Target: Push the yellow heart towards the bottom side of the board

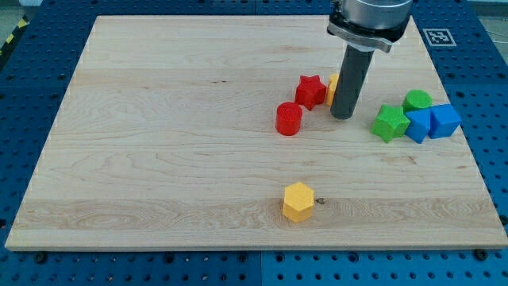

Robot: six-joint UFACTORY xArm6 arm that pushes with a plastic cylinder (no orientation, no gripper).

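The yellow heart (332, 89) is sitting near the view's top right, mostly hidden behind my rod, so I am seeing only a yellow sliver and taking its shape from the task. My tip (342, 116) is resting on the board (159, 159), holding nothing, touching or just beside the heart's right flank. The red star (310, 91) is crowding the heart's left, with the red cylinder (290, 119) just below that. I am judging that pushing from here risks sliding the heart sideways into the star rather than downward. The yellow hexagon (298, 201) is lying near the bottom; green and blue blocks are clustering at right.
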